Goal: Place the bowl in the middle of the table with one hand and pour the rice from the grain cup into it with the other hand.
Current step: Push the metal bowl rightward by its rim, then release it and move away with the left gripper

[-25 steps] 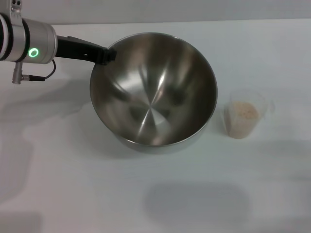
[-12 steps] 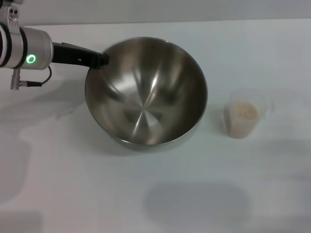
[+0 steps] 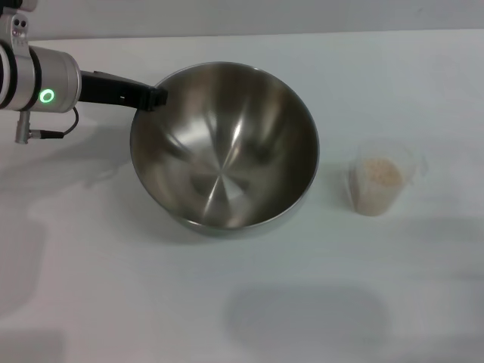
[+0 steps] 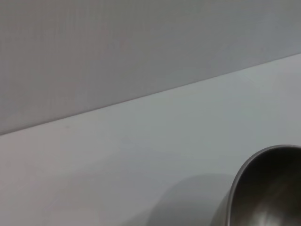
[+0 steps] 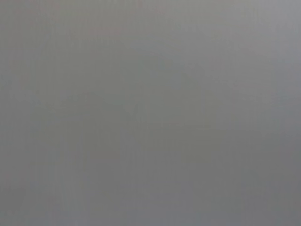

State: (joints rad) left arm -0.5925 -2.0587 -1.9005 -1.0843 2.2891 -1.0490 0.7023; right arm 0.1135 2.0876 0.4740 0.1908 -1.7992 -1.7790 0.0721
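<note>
Your left gripper (image 3: pixel 155 97) is closed on the far-left rim of the bowl (image 3: pixel 223 147), which sits tilted near the middle of the table (image 3: pixel 113 287). If you release abruptly, the smooth round steel may rock or slide toward the grain cup (image 3: pixel 380 181) (thin clear plastic, rice (image 3: pixel 380 172) inside). The right gripper is not visible.

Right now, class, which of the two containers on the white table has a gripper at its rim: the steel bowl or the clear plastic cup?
The large stainless-steel bowl: the left gripper grips its rim; the small clear plastic cup stands untouched, apart.
</note>
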